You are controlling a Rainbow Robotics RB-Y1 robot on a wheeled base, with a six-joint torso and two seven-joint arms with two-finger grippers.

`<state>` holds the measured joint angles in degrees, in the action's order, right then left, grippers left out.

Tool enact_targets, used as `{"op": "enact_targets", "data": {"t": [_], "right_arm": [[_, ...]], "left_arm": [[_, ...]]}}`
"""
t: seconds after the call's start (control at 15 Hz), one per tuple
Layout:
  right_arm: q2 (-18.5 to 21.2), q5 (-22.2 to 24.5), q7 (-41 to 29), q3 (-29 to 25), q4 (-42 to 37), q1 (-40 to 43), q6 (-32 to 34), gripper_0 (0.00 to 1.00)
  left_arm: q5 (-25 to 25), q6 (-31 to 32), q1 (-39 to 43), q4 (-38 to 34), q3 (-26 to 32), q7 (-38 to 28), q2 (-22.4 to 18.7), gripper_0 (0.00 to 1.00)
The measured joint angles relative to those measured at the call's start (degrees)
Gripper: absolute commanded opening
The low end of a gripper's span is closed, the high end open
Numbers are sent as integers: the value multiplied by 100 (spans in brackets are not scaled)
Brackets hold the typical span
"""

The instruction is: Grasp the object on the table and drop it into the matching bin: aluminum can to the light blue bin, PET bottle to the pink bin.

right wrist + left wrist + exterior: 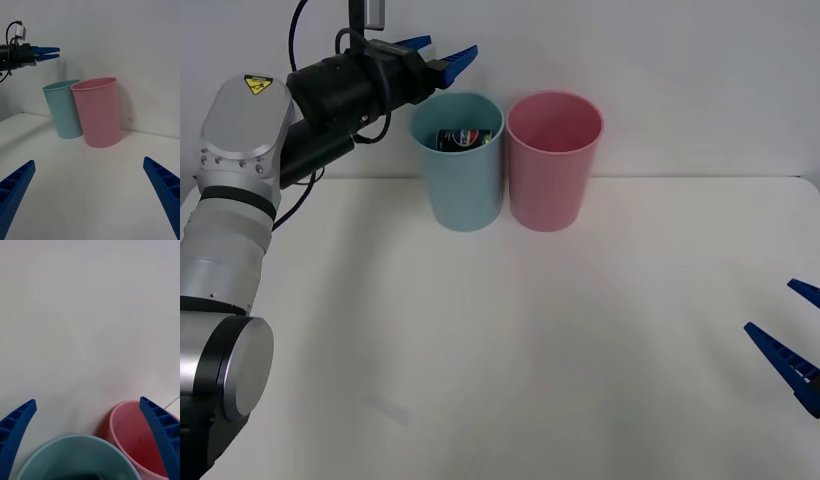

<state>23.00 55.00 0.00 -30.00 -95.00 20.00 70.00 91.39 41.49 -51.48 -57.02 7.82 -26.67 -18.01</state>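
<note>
- The aluminum can (pixel 464 137) was falling inside the light blue bin (pixel 464 190), just below the rim, its dark side and red, white and blue logo turned toward the front camera.
- The light blue bin stood upright at the far edge of the white counter (pixel 510 350), close to the wall.
- The pink bin (pixel 552 170) stood upright just beside it, on the side toward the robot's right; in the front view the two looked to be touching or nearly so, and which of the two could not be told.
- The left gripper (pixel 440 55) hung in the air above the light blue bin's rim, on its far left side, with its blue ribbed jaws parted and nothing between them.
- From the left wrist camera, the light blue bin (pixel 77 457) and the pink bin (pixel 137 438) showed their open rims between the spread fingers (pixel 17 423).
- The right gripper (pixel 792 335) hung above the counter's near right edge, well apart from both bins, jaws spread wide and holding nothing.
- The right wrist camera showed the light blue bin (pixel 62 110) partly behind the pink bin (pixel 98 112), with the left gripper (pixel 48 53) up above them.
</note>
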Motion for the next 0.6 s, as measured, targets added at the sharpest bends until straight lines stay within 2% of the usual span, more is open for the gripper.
{"op": "enact_targets", "data": {"t": [0.27,0.6], "right_arm": [[0,0,0,0,0,0,0,100],[0,0,0,0,0,0,0,100]], "left_arm": [[-374,-4,199,-91,0,137,-73,100],[-899,-9,950,-895,-2,233,-327,100]]}}
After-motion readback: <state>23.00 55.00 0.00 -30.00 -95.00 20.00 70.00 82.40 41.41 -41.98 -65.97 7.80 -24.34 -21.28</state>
